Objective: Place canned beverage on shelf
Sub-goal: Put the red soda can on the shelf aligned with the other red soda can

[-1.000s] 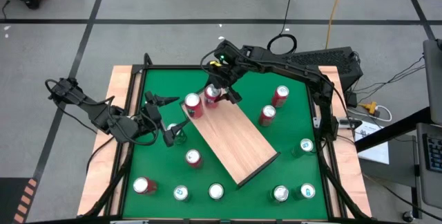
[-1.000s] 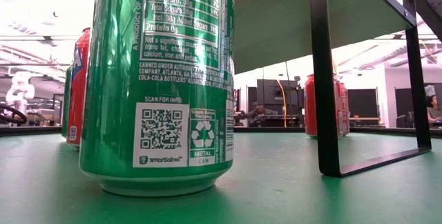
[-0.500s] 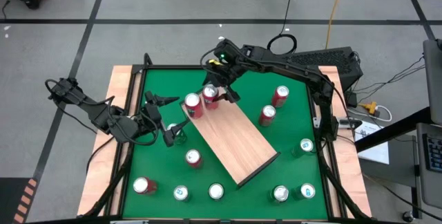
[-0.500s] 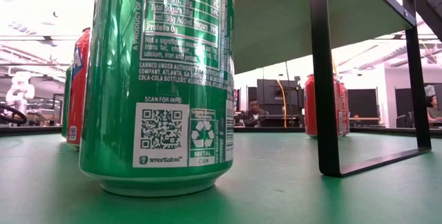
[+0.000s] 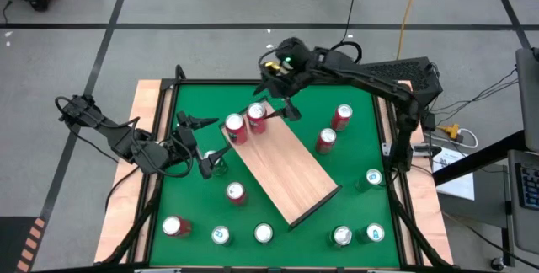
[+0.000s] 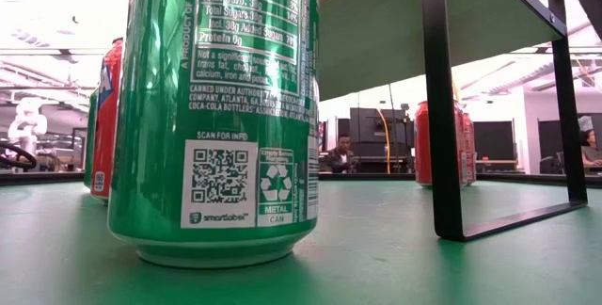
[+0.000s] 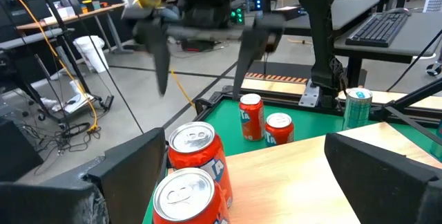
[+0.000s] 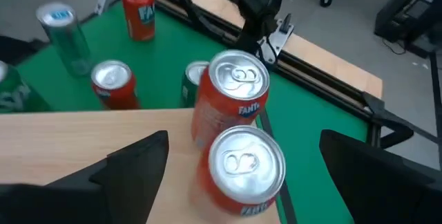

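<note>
The shelf [image 5: 290,170] is a light wood board on dark legs, lying slantwise across the green table. Two orange-red cans [image 5: 236,127] [image 5: 257,115] stand upright on its far-left end, and they also show in the right wrist view [image 8: 238,99] [image 8: 243,165]. My right gripper [image 5: 274,111] hovers open above and just beyond them, touching neither. My left gripper [image 5: 205,141] waits open at the table's left, well above the shelf top, its fingers [image 7: 131,169] facing the two cans [image 7: 197,155].
Red, green and silver cans stand around the shelf: near the left gripper [image 5: 219,163], by the shelf's left side [image 5: 236,192], along the near edge [image 5: 264,233] and to the right [image 5: 327,140]. A green can [image 6: 216,117] fills the low view beside a shelf leg [image 6: 442,107].
My right gripper has risen and drawn back toward the table's far edge, away from the farther can on the shelf. That can stays upright beside the other one. The left arm has kept still.
</note>
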{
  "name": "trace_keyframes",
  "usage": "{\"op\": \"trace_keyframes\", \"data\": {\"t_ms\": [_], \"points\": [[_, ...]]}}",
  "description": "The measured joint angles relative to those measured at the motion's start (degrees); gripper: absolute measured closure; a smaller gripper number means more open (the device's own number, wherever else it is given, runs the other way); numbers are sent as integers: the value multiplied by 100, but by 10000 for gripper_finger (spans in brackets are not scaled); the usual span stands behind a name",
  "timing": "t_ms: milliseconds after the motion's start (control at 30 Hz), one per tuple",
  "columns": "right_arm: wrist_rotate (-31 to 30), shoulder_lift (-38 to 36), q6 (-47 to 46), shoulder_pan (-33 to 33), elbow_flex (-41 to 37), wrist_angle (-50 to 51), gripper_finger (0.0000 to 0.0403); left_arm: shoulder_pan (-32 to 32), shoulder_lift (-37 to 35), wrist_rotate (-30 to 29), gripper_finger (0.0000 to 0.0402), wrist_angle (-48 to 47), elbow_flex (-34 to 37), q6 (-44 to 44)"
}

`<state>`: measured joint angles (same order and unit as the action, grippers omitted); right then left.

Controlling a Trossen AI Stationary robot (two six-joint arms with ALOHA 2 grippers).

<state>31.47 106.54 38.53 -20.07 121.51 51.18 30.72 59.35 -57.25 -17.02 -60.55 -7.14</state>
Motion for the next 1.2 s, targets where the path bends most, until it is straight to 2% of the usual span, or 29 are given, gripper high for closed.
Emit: {"op": "trace_keyframes", "data": {"t_ms": [133, 300, 533, 800, 1200], "points": [[75, -294, -194, -119, 2, 832, 40, 1, 27, 0, 4, -2, 0, 0], [732, -303, -325, -173, -409, 1548, 57, 1, 88, 0, 4, -4, 0, 7], [456, -330, -633, -227, -1573, 784, 101, 14, 90, -2, 4, -2, 0, -51], [449, -576, -1025, -268, -2955, -999, 134, 17, 87, -48, 4, -4, 0, -96], [460, -596, -1242, -21, -3567, -1940, 176, 0, 87, -197, 4, 2, 0, 20]]}}
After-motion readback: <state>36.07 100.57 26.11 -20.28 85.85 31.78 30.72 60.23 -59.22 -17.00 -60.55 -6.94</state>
